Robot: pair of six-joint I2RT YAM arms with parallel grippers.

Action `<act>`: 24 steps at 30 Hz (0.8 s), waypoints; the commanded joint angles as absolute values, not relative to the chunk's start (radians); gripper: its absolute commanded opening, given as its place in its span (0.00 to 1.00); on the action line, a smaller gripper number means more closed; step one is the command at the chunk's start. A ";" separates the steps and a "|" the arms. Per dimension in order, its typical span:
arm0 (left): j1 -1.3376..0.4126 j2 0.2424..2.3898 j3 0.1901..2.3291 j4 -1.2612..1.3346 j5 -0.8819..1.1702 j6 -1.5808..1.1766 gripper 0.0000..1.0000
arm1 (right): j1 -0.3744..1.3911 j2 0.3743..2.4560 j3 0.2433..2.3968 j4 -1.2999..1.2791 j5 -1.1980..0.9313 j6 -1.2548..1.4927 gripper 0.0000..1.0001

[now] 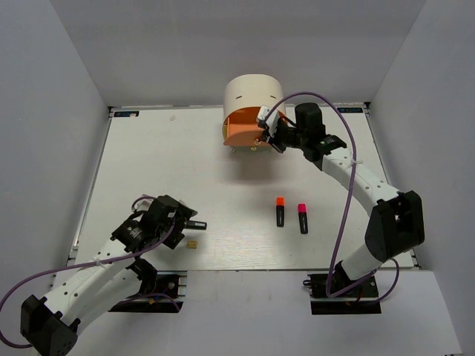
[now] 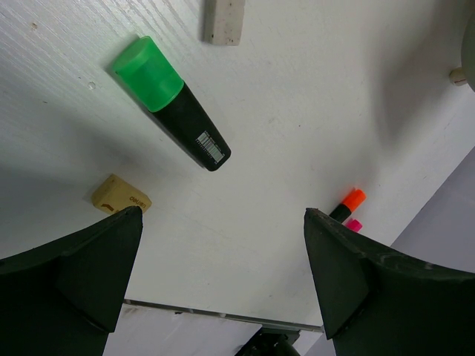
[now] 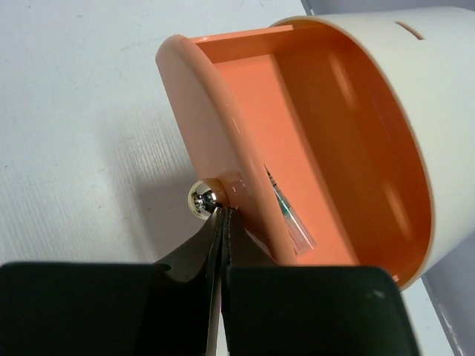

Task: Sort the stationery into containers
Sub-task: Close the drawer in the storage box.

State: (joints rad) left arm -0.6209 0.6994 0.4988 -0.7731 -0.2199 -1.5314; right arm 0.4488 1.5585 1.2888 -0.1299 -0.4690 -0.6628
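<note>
The cream desk unit (image 1: 252,90) stands at the back, its peach-orange drawer (image 1: 243,132) pulled out. My right gripper (image 1: 272,138) is at that drawer's front. In the right wrist view its jaws are shut (image 3: 225,216), tips touching just under the shiny round knob (image 3: 204,198), with nothing between them. A thin pen with green (image 3: 288,213) lies inside the drawer (image 3: 194,96). My left gripper (image 2: 221,215) hangs open over the table near a green-capped highlighter (image 2: 172,104), a tan block (image 2: 121,196) and a white eraser (image 2: 224,18).
Orange-capped (image 1: 280,211) and pink-capped (image 1: 303,218) highlighters lie side by side right of the middle. The tan block (image 1: 192,243) lies near the table's front edge, beside my left gripper (image 1: 175,222). Grey walls enclose the table on three sides.
</note>
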 commanded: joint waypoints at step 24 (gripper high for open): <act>-0.618 0.699 0.499 -0.767 -0.216 -1.539 1.00 | 0.445 1.720 1.466 0.072 -0.261 -0.620 0.00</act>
